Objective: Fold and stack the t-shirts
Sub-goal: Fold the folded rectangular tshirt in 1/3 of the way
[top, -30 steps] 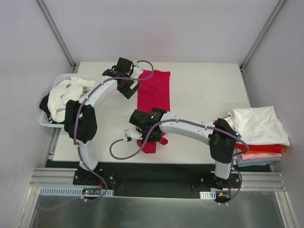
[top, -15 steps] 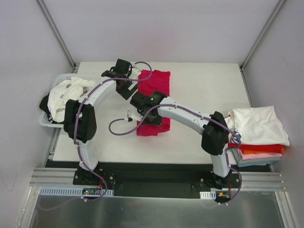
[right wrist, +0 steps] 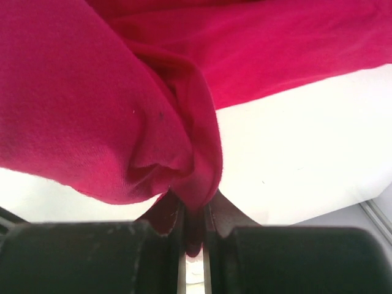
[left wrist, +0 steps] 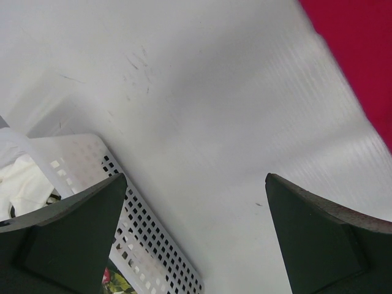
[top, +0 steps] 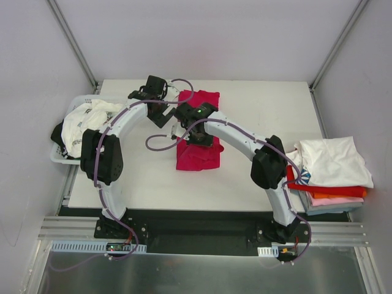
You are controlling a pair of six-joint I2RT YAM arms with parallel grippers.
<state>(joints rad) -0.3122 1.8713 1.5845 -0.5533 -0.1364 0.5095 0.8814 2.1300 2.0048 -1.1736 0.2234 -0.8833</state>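
Right gripper [right wrist: 195,214], jaws pinching the hem of the crimson t-shirt [top: 199,150], has carried it from the near end of the shirt toward the far end; the shirt now lies doubled at mid-table. Left gripper [left wrist: 196,226] hangs spread, empty. Judgement: fold nearly closed, release outstanding.

White rectangular table [top: 269,116], matte top, with faint dark scuffs [left wrist: 138,61] showing in the left wrist view. Plain pale grey back wall [top: 202,37] and side walls. An aluminium strut rises from each far table corner: left strut [top: 72,43], right strut [top: 340,43]. A slotted aluminium rail [top: 67,231] runs along the near edge, above a brushed-metal floor sheet [top: 196,272]. Lighting is even, with soft shadows.
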